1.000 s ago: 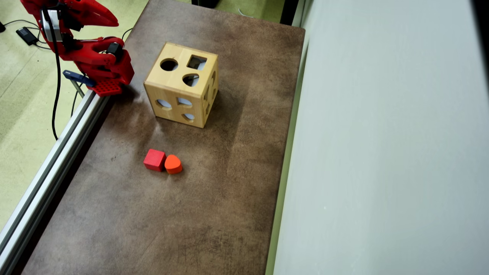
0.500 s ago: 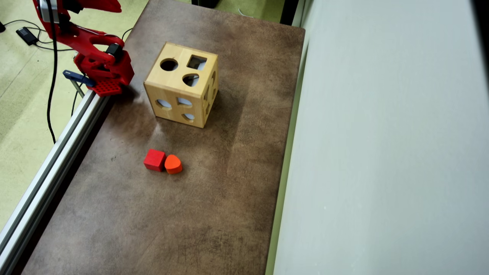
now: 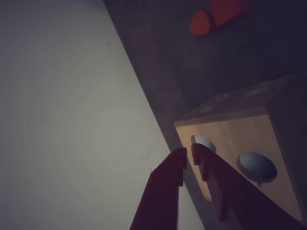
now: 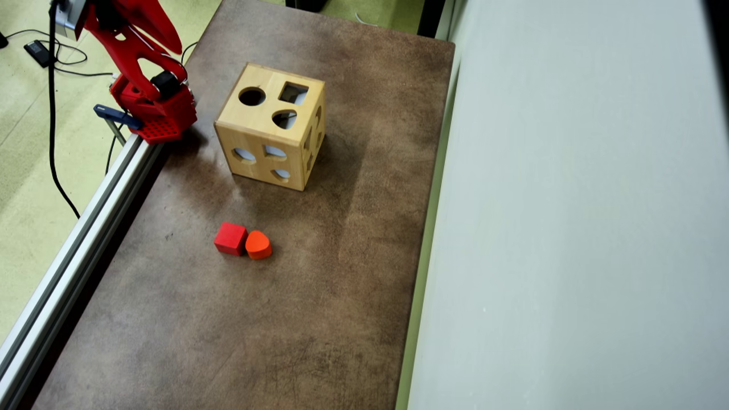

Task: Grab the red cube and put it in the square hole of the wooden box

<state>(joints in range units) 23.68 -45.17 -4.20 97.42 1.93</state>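
Note:
The red cube (image 4: 230,238) lies on the brown table, touching an orange-red heart-like block (image 4: 258,245) on its right. In the wrist view the red cube (image 3: 225,9) shows at the top edge, far from my fingers. The wooden box (image 4: 267,125) stands further back, and the square hole (image 4: 293,93) is on its top face beside a round and a heart-like cut-out. My red gripper (image 4: 173,45) hangs at the top left, well clear of box and cube. In the wrist view the gripper (image 3: 188,155) is shut with nothing in it, with the wooden box (image 3: 240,139) beyond its tips.
A pale grey wall (image 4: 569,228) runs along the table's right side. An aluminium rail (image 4: 74,250) borders the left edge, and the arm's base (image 4: 159,117) is clamped there. Cables (image 4: 54,142) lie on the green floor.
The arm has swung upward over its base, and the gripper has turned, its tip now lower in the overhead view. Cube, heart block and box have not moved.

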